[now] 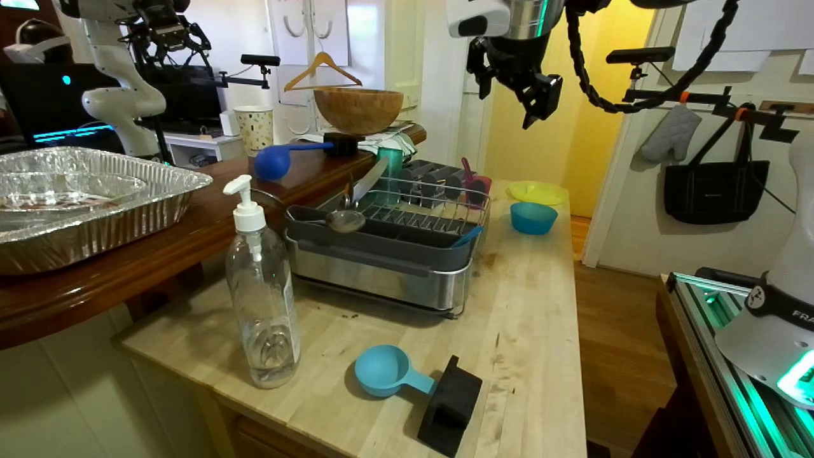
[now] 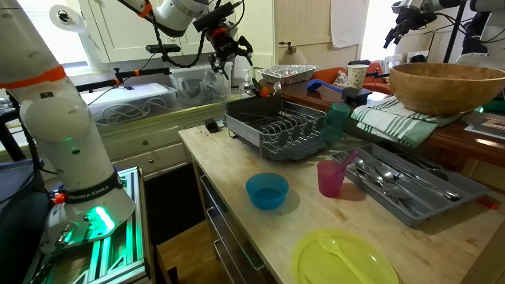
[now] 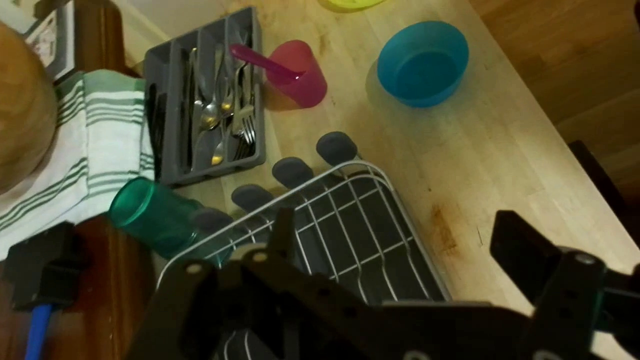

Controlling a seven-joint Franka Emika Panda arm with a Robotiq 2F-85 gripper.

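The robot's jaws hang spread wide above the dish rack [image 2: 247, 132], which shows between them in the wrist view. The rack sits on the tabletop [image 1: 528, 356], and in the dark grey caddy [image 1: 381, 250] along its side are a metal spoon [image 1: 345, 221] and, at one end, a blue piece [image 1: 469, 236] I can't name from here. Past the side opposite the caddy I see a grey cutlery tray [image 3: 215, 172] with forks [image 3: 245, 122] and spoons [image 3: 209, 114] in its compartments. A pink cup [image 3: 307, 95] stands just beside it, a pink utensil [image 3: 257, 59] leaning inside. Near those are a blue bowl [image 2: 267, 189] and a yellow plate [image 2: 311, 256] carrying a yellow spoon [image 2: 342, 255]. By the caddy side stands a pump bottle [image 1: 267, 305], clear liquid [image 1: 273, 356] low in it, and on the dark wooden ledge [image 1: 222, 191] a foil tray [image 1: 127, 219] holds a smaller container [image 1: 70, 191].
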